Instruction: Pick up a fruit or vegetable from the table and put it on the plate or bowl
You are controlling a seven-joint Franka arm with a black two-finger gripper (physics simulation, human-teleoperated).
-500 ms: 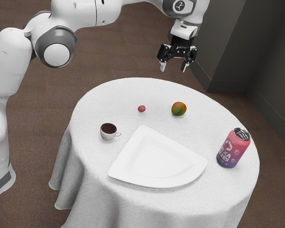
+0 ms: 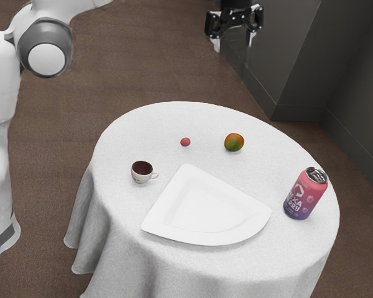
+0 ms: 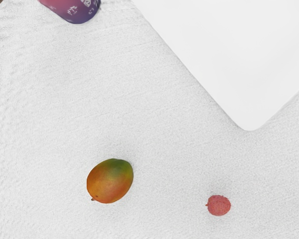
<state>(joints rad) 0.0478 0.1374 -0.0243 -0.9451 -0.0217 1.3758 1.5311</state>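
An orange-green mango [image 2: 234, 142] lies on the white tablecloth toward the far side of the round table; the wrist view shows the mango [image 3: 109, 180] too. A small red lychee [image 2: 185, 142] lies to its left in the exterior view, and the lychee [image 3: 218, 205] appears in the wrist view as well. The white fan-shaped plate [image 2: 205, 208] rests near the table's front, its corner [image 3: 249, 64] seen from the hand. My black gripper [image 2: 234, 36] hangs open high above the mango, near the exterior view's top edge, holding nothing.
A white cup of dark coffee [image 2: 142, 171] stands left of the plate. A pink soda can [image 2: 305, 193] stands upright at the table's right edge, its base [image 3: 72, 7] nearer the front than the mango. A dark grey wall [image 2: 298, 56] stands behind the table.
My arm has risen; the gripper moved well upward, away from the table. The fingers stay open. Nothing on the table has moved.
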